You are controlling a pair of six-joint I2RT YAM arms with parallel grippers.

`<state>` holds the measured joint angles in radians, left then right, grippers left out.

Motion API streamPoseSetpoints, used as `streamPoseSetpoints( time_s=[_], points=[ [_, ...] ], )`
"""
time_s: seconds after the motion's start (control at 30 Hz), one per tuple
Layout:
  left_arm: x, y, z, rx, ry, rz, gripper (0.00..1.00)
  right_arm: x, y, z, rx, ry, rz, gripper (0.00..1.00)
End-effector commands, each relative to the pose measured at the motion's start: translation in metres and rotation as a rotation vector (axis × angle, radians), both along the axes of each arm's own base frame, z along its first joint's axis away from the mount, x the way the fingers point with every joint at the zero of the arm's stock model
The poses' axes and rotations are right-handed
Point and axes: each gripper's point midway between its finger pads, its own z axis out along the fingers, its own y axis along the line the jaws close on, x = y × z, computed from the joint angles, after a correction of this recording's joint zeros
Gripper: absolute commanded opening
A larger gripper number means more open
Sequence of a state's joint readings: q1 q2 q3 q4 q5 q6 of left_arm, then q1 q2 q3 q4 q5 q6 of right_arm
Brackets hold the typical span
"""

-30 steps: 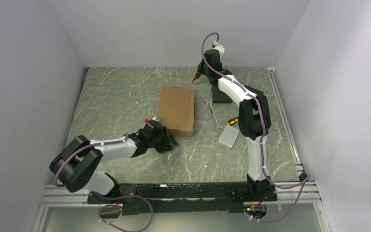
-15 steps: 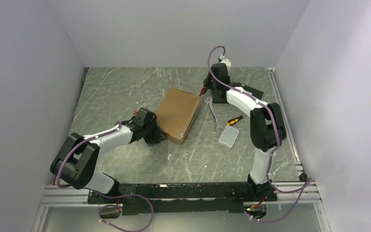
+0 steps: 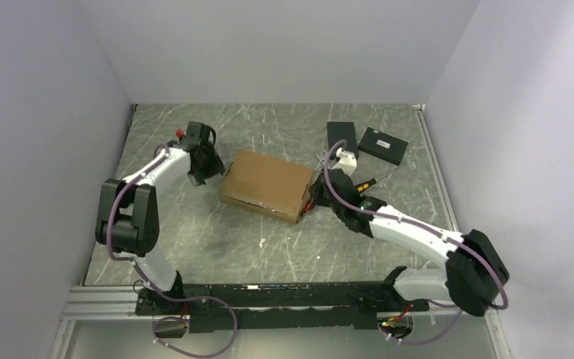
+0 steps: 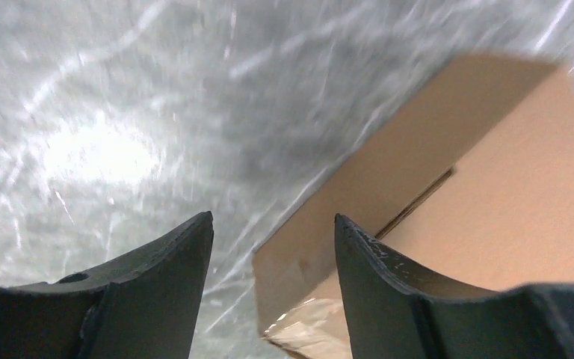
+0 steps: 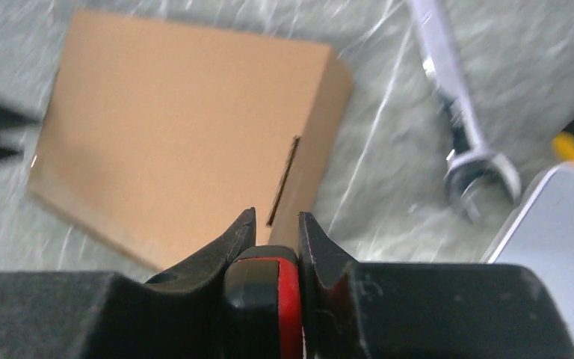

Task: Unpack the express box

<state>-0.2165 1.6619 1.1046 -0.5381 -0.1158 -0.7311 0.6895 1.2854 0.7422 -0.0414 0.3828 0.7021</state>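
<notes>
Beside the box [image 3: 265, 183], gapes wide at the left gripper [image 4: 273, 224], holding nothing. Pinches a red-and-black tool [image 5: 269, 299] in the right gripper [image 5: 276, 217], mostly cut off; wrench [image 5: 460, 142] blurred.

Wrench [image 5: 454, 120] just beside a pale tray [image 5: 549, 217]

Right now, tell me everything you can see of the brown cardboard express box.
The express box is a flat, rectangular mailer of plain brown cardboard, lid shut, with a dark slit in one side wall. It lies flat on the table, turned askew. The open left gripper hovers by its left end; the right gripper, shut on a red and black object, is by its right end. Whether either touches it cannot be told.
</notes>
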Motion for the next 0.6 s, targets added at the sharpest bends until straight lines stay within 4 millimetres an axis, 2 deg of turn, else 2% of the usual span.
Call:
streamPoseSetpoints(
  time_s=[0.0, 0.1, 0.17, 0.3, 0.37, 0.43, 0.57],
  points=[
    [0.02, 0.032, 0.029, 0.087, 0.0, 0.003, 0.67, -0.033, 0.009, 0.015, 0.125, -0.026, 0.004, 0.0],
    [0.015, 0.044, 0.053, 0.127, -0.039, 0.001, 0.71, -0.039, -0.007, 0.018, 0.065, -0.038, -0.001, 0.0],
    [0.001, 0.043, 0.065, 0.103, -0.049, -0.011, 0.71, -0.041, -0.022, 0.024, -0.007, -0.064, -0.016, 0.0],
    [-0.038, 0.012, 0.088, -0.095, -0.123, -0.084, 0.71, -0.028, -0.048, 0.05, -0.136, -0.151, -0.1, 0.0],
    [-0.062, -0.002, 0.097, -0.195, -0.145, -0.108, 0.7, -0.012, -0.054, 0.071, -0.191, -0.197, -0.142, 0.0],
    [-0.083, -0.018, 0.097, -0.298, -0.131, -0.148, 0.68, 0.008, -0.053, 0.086, -0.224, -0.216, -0.16, 0.0],
    [-0.117, -0.039, 0.093, -0.433, -0.109, -0.205, 0.62, 0.062, -0.056, 0.104, -0.213, -0.228, -0.188, 0.0]
  ],
)
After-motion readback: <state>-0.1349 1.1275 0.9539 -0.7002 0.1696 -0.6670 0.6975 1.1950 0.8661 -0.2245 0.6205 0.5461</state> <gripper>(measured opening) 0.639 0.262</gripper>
